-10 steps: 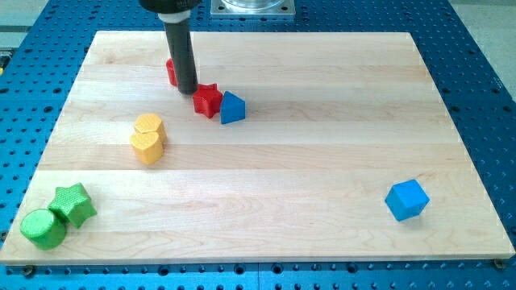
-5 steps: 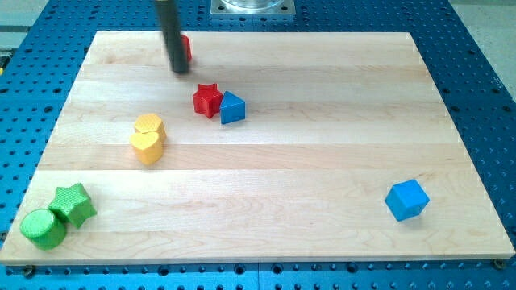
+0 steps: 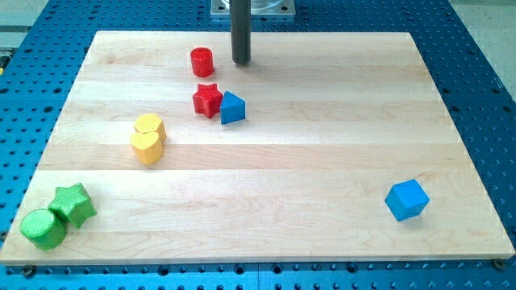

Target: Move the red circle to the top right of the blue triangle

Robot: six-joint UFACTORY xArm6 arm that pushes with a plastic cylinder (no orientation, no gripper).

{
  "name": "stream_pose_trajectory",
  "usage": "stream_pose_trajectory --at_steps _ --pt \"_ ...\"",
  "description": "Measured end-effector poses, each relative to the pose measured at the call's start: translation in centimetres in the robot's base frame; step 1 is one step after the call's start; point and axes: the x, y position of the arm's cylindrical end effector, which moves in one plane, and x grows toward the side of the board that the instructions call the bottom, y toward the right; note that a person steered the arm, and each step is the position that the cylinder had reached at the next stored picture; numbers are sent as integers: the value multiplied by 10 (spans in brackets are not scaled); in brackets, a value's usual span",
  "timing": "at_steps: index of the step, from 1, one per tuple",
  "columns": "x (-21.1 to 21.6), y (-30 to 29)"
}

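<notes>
One red circle [image 3: 201,61] sits apart, left of my tip [image 3: 240,62], above the blue triangle [image 3: 232,107].

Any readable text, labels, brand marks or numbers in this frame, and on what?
None. The wooden board, red circle, red star, blue triangle and the other blocks carry no markings; neither does my tip, which stands to the view's right of the red circle.

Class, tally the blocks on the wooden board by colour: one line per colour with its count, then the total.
Red: 2, the red circle and the red star
Blue: 2, the blue triangle and the blue cube
Yellow: 2, the upper yellow block and the lower yellow block
Green: 2, the green star and the green cylinder
Total: 8
</notes>
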Motion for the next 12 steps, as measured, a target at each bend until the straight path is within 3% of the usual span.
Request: stream_pose_trajectory --at_steps 1,3,4,5,6,7,10,11,12 --pt "-38 -60" --pt "15 -74" --pt "44 -63" --pt "91 13" --pt "50 9" --pt "57 51" --pt "114 17" --pt "122 33" --pt "138 93"
